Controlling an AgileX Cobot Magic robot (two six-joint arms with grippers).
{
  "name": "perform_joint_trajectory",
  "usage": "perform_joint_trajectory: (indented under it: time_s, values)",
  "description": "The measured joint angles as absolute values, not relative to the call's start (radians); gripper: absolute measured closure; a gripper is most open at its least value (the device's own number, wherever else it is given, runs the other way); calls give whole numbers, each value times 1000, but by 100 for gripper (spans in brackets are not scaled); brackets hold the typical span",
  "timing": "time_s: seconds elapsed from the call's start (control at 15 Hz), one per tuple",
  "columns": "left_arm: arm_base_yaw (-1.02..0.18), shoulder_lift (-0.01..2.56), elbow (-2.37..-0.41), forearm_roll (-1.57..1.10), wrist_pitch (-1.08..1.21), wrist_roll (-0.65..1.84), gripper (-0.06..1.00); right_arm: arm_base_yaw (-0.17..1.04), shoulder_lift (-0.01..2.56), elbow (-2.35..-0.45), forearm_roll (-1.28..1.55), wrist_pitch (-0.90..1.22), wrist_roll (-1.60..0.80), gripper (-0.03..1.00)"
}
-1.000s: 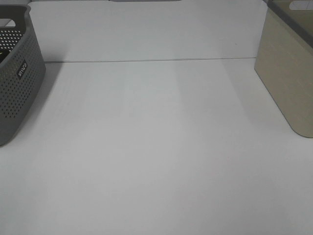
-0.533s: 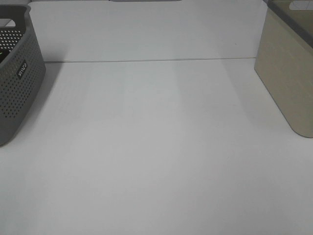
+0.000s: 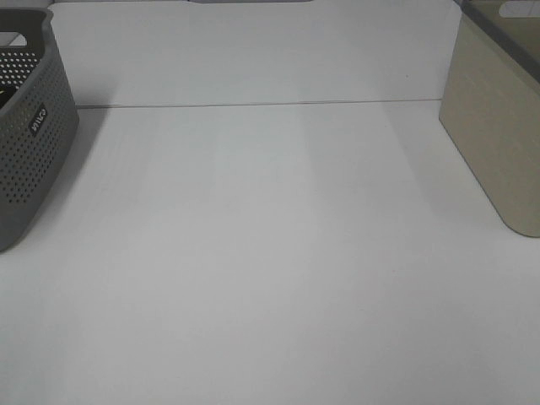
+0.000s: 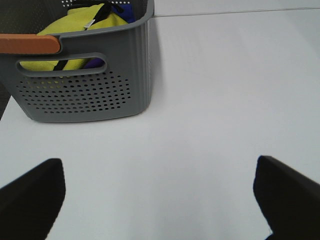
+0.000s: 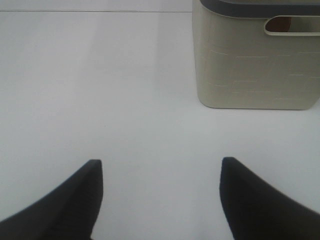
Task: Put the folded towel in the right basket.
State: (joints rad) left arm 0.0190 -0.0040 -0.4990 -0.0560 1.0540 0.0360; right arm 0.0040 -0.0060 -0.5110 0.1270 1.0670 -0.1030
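A grey perforated basket stands at the table's left edge, and the left wrist view shows it close up. Inside it lie a yellow cloth with a black strap and a blue cloth. I cannot tell which one is the folded towel. A beige basket stands at the right edge and also shows in the right wrist view. My left gripper is open and empty over bare table, short of the grey basket. My right gripper is open and empty, short of the beige basket. Neither gripper shows in the exterior high view.
An orange strip lies along the grey basket's rim. A brownish thing shows through the beige basket's handle slot. The white table stretches between the two baskets, with a seam line across its far part.
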Motion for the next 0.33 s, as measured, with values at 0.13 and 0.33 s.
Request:
perform_joint_trajectory:
  time_s: [0.13,0.33]
  values:
    - [19,-4,-499,-56,1054,36,-3,4,-6,-511,127,1067,-103,33]
    - [19,-4,-499,-56,1054,36,-3,4,-6,-511,127,1067,-103,33]
